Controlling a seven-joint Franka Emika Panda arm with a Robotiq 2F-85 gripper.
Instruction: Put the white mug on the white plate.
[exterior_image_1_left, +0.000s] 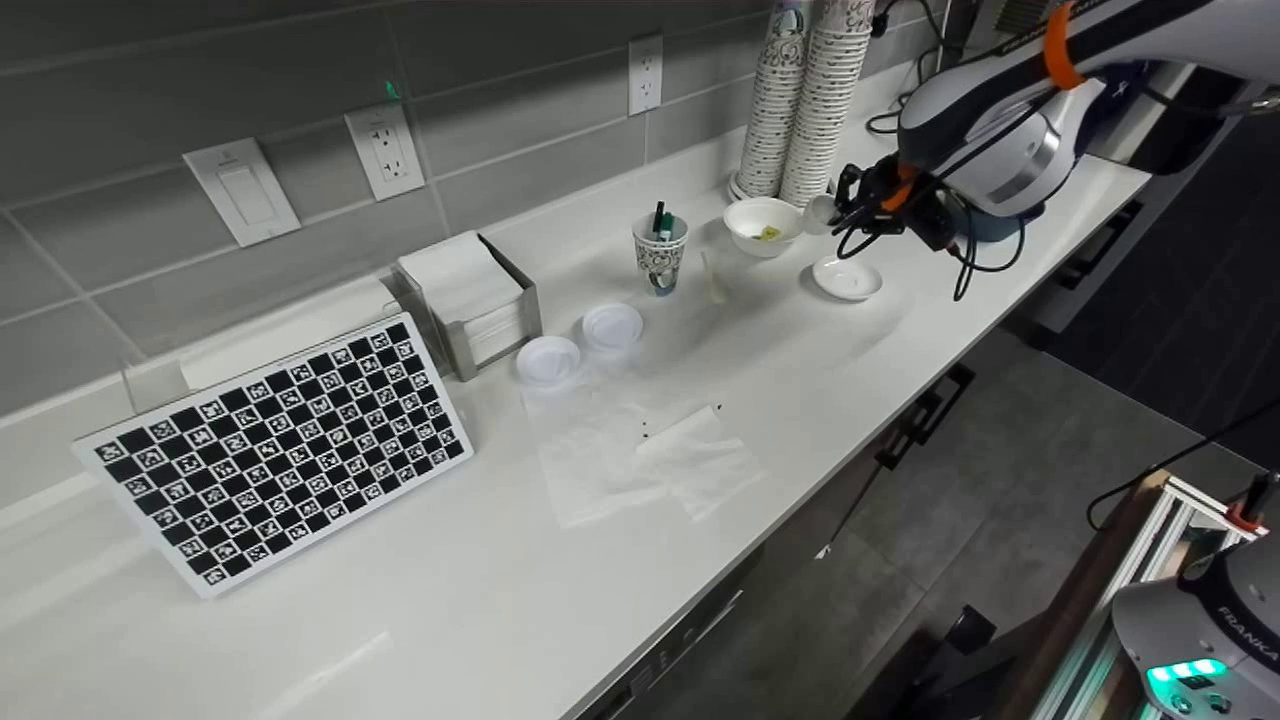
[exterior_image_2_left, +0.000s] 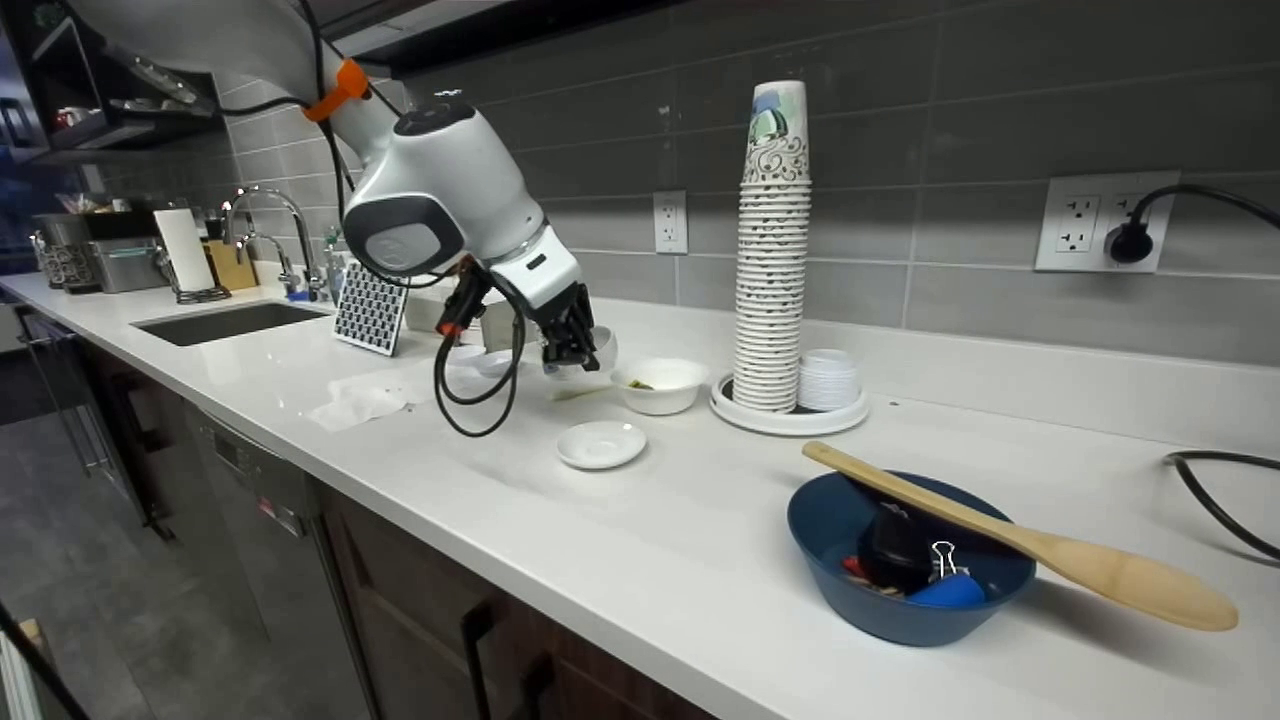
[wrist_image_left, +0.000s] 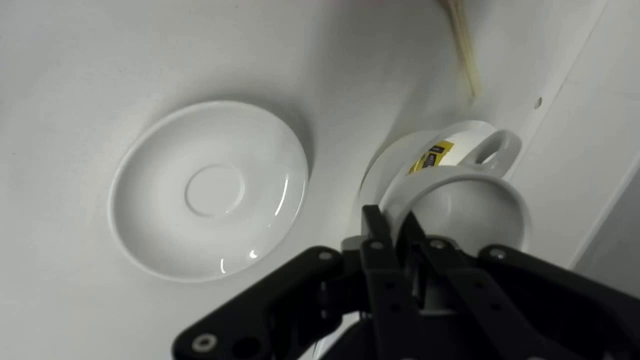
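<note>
Pinching white mug (wrist_image_left: 470, 210) by its wall, gripper (wrist_image_left: 392, 217) blocks part of it (wrist cam); mug partly hides bowl (wrist_image_left: 387, 162) w/ yellow pkt (wrist_image_left: 432, 156), print illegible; white plate (wrist_image_left: 210, 190) apart.

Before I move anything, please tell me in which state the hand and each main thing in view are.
White mug: gripped by its wall.
Hand: closed on the mug.
White plate: face up, mug not yet on it.
White bowl: upright, yellow packet inside.
Single paper cup: upright, holding pens.
Blue bowl: upright, wooden spoon across its top.
Chequered board: standing at a slant.
Black plug: in the wall outlet.
</note>
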